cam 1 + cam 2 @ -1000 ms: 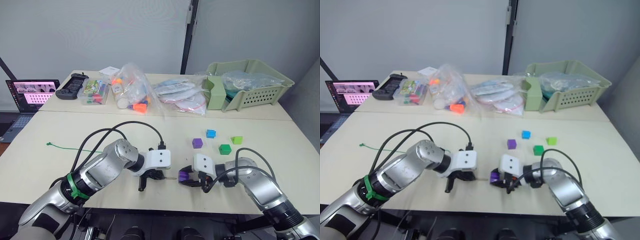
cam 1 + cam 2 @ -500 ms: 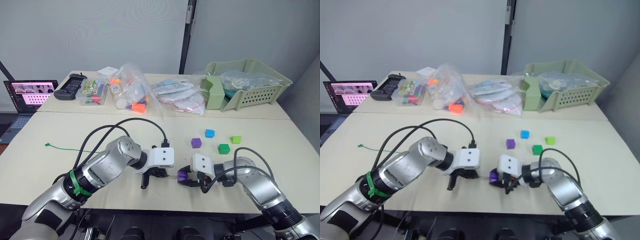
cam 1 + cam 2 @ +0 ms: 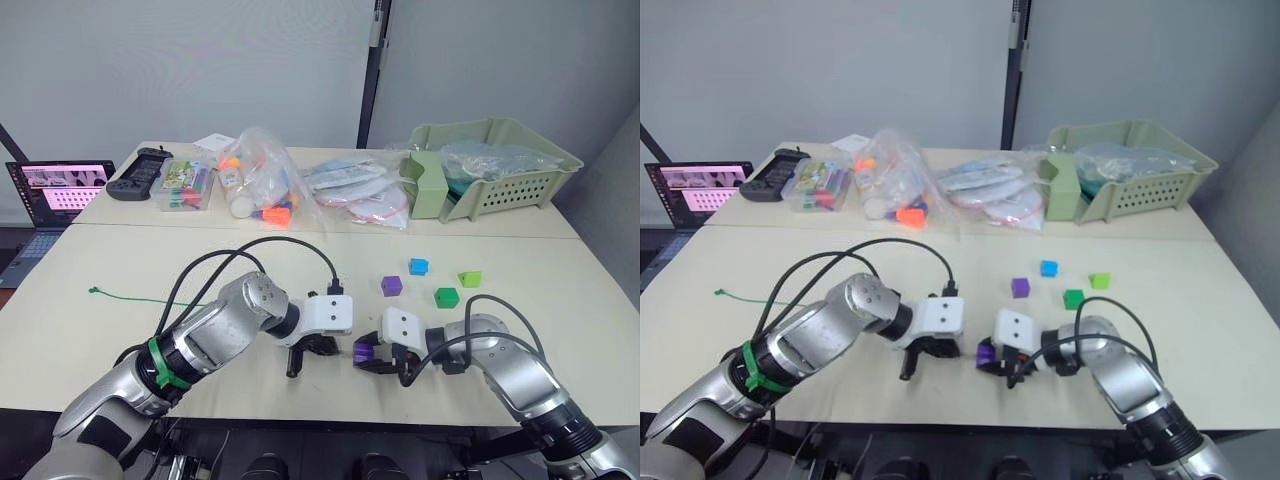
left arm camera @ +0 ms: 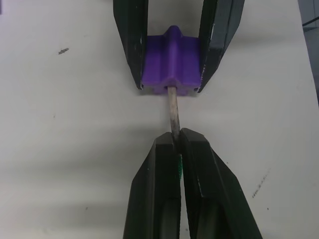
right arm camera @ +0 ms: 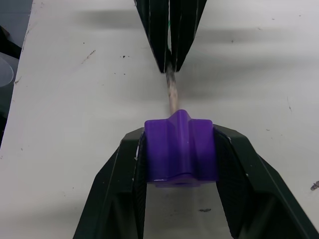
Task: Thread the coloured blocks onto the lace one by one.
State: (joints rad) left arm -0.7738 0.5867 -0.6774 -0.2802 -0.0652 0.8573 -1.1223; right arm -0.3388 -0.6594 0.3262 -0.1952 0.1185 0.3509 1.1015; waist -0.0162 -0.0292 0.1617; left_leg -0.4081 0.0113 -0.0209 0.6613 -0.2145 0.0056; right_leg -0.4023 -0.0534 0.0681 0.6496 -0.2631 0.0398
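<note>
The gap has been closed: the lace's stiff pale tip (image 4: pixel 173 110), pinched by the left gripper (image 4: pixel 178 144), is now entered into the purple block (image 5: pixel 180 149) clamped in the right gripper (image 5: pixel 179 152), so threading of the first block is judged begun.

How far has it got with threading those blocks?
Just starting. No block sits on the lace yet. The right gripper clamps a purple block while the left gripper pushes the lace's pale tip into it. Four blocks wait: purple, blue, dark green, lime.
</note>
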